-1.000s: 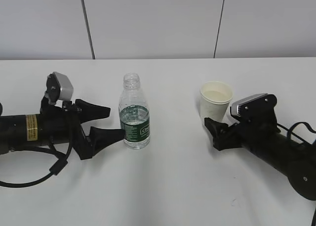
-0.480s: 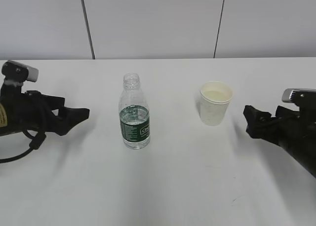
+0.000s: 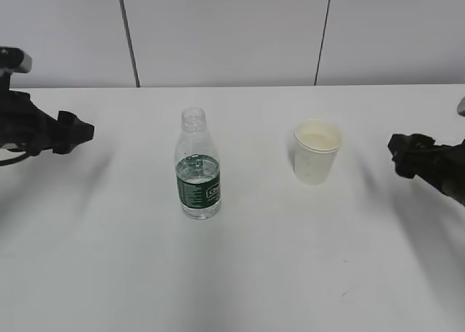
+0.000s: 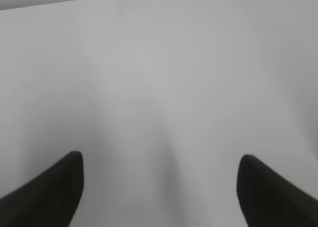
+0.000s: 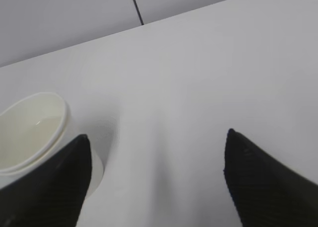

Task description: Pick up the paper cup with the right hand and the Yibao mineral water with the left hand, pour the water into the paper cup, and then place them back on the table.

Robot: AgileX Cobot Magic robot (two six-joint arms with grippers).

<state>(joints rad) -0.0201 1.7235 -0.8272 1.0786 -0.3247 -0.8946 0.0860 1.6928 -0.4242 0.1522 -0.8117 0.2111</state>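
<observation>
Item one, the Yibao mineral water: stood upright and uncapped on the table, left of centre, with water showing at about the top of its green label.

Item two, the paper cup: stood upright to the right of the bottle and apart from it, its cream interior pale, with a faint level showing low inside in my right wrist view.

Item three, my left hand: hung at the far left edge, well apart from the bottle, jaws spread wide with nothing between them; its wrist view showed only bare tabletop between the two tips.

Item four, my right hand: hung at the far right edge, well apart from the cup, jaws likewise parted and empty.

Judgement: both items sat on the table with liquid in each, so I took the pour for done and the step in hand for withdrawal. To do it well, I reckoned on keeping both tips away from cup and open bottle, since a knock would spill either.
</observation>
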